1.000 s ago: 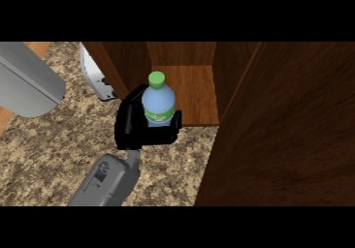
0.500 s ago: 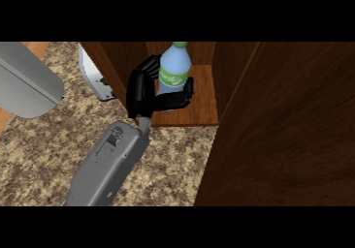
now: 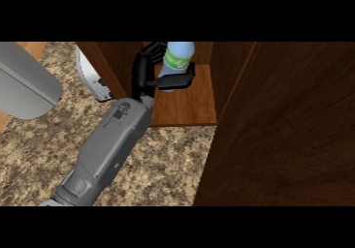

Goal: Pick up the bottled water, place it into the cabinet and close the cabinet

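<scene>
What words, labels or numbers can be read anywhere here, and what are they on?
Bottle: green label with white marks, too blurred to read.
Forearm: small dark marking near the wrist, unreadable.
Cabinet and counter: no text.
Nothing here can be quoted.

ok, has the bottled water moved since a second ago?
Yes. The bottled water has gone up the view, further back from the front edge of the cabinet shelf, carried in the left hand.

Left robot hand (image 3: pixel 146 72) curled gripping, forearm (image 3: pixel 112 140) outstretched.
</scene>
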Tool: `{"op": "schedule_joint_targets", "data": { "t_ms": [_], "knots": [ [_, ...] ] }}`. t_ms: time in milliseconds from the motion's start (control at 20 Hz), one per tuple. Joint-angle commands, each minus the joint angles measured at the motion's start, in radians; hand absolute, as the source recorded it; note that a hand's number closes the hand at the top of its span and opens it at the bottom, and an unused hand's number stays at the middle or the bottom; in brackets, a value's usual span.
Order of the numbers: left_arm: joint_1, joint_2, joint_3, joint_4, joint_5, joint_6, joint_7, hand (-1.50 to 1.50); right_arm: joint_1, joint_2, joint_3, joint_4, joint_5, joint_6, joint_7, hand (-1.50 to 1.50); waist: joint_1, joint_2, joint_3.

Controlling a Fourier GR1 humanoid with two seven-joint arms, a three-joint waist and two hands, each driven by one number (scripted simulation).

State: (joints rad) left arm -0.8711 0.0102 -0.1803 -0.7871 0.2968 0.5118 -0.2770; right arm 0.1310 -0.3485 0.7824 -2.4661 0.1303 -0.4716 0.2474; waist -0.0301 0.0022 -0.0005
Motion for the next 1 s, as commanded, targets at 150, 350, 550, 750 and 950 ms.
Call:
{"op": "schedule_joint_targets", "data": {
  "t_ms": [150, 350, 550, 750, 950],
  "knots": [
    [-0.166, -0.010, 0.053, 0.234, -0.005, 0.057, -0.024, 1.50, 0.041, -0.015, 0.029, -0.074, 0.032, 0.000, -0.015, -1.50, -0.006, 0.003, 0.001],
    [-0.149, 0.005, 0.036, 0.354, -0.061, 0.070, -0.108, 1.50, -0.009, 0.014, 0.013, -0.014, 0.022, -0.001, 0.000, -1.50, -0.005, 0.008, 0.000],
    [-0.213, -0.007, 0.055, 0.463, -0.079, 0.135, -0.107, 1.50, 0.007, -0.033, -0.002, -0.074, 0.013, 0.010, -0.007, -1.50, -0.021, 0.011, 0.000],
    [-0.241, -0.010, 0.063, 0.517, -0.049, 0.143, -0.127, 1.50, 0.059, -0.042, 0.046, -0.064, 0.026, 0.002, -0.064, -1.50, -0.039, 0.011, 0.000],
    [-0.243, 0.016, 0.114, 0.569, -0.058, 0.109, -0.172, 1.50, 0.027, -0.053, 0.011, -0.084, 0.008, 0.011, -0.013, -1.50, -0.022, 0.013, -0.001]
  ]
}}
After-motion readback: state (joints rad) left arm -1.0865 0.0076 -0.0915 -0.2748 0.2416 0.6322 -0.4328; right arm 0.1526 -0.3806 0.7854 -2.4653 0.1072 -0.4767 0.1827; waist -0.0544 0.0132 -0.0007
